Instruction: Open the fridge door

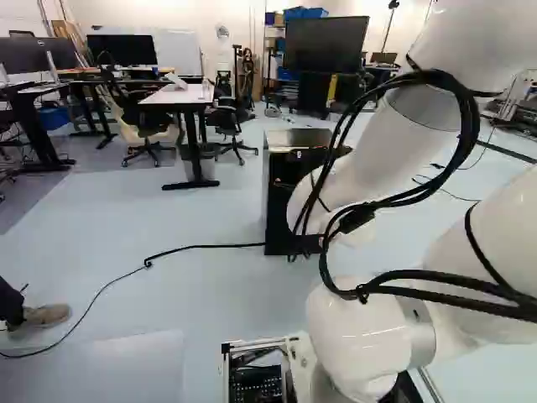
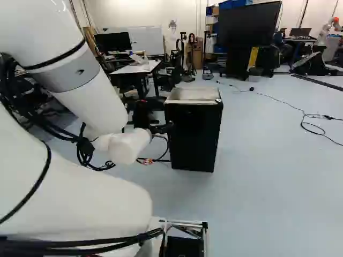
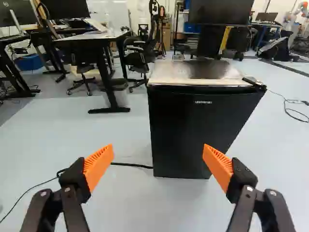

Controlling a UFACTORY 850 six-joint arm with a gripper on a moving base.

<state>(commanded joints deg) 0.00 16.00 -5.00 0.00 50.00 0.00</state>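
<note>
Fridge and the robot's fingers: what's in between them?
Nothing stands between the open fingers and the fridge in the wrist view; a cable lies on the floor beside the fridge.

The fridge (image 3: pixel 193 130) stands on the floor (image 2: pixel 268 187) ahead of the arm (image 2: pixel 80 201). In the left base view, a desk (image 1: pixel 178 96) lies farther back to its left – a chair (image 1: pixel 228 120) at the desk's right. Behind the fridge stands a large screen (image 2: pixel 249 24) – and a cable (image 1: pixel 201 246) runs leftward on the floor.
</note>
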